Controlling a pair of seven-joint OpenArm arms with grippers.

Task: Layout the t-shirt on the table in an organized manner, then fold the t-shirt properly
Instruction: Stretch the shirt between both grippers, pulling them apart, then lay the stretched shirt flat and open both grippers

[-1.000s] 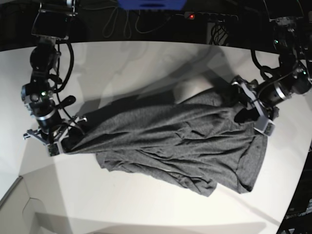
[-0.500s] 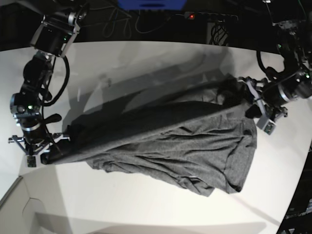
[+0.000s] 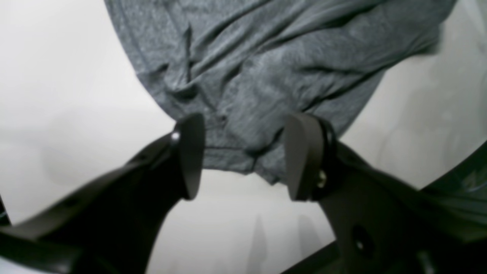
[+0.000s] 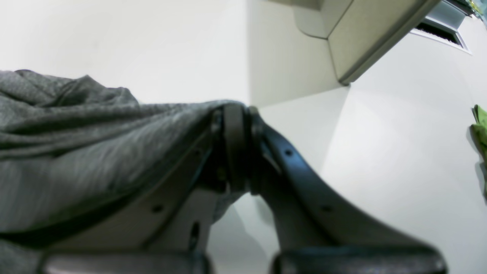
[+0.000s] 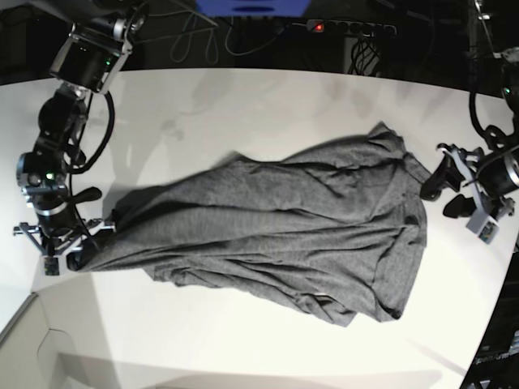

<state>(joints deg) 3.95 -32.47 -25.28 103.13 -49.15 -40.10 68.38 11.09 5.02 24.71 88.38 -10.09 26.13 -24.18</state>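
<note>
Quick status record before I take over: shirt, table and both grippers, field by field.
t-shirt: dark grey, wrinkled, stretched across the table, not yet flat or folded
table: white, shirt lying near its middle
right gripper: shut on one end of the t-shirt, cloth pinched between its jaws
left gripper: open, jaws apart with the shirt's edge just beyond them, not gripping
left gripper in base view: beside the shirt's other end, clear of the cloth
folding: not started
</note>
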